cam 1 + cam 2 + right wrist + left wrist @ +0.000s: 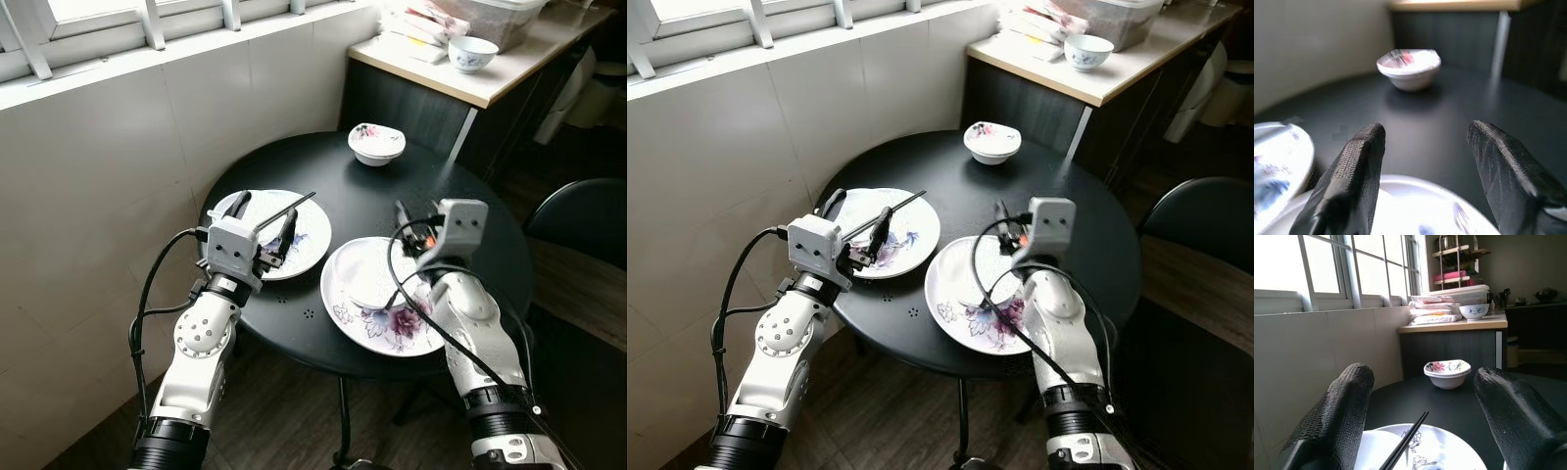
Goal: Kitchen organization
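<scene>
Shelf rack point(1457, 259) behind counter point(1459, 325), bowl point(1447, 373) between parted left fingers point(1334, 421)

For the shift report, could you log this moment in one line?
left hand open over chopsticks plate | right hand open above floral plate

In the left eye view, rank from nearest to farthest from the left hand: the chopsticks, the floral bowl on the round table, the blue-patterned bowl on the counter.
1. Chopsticks: between the left hand's open fingers, over the plate.
2. Floral bowl: far side of the table.
3. Blue-patterned bowl: on the counter beyond.
</scene>
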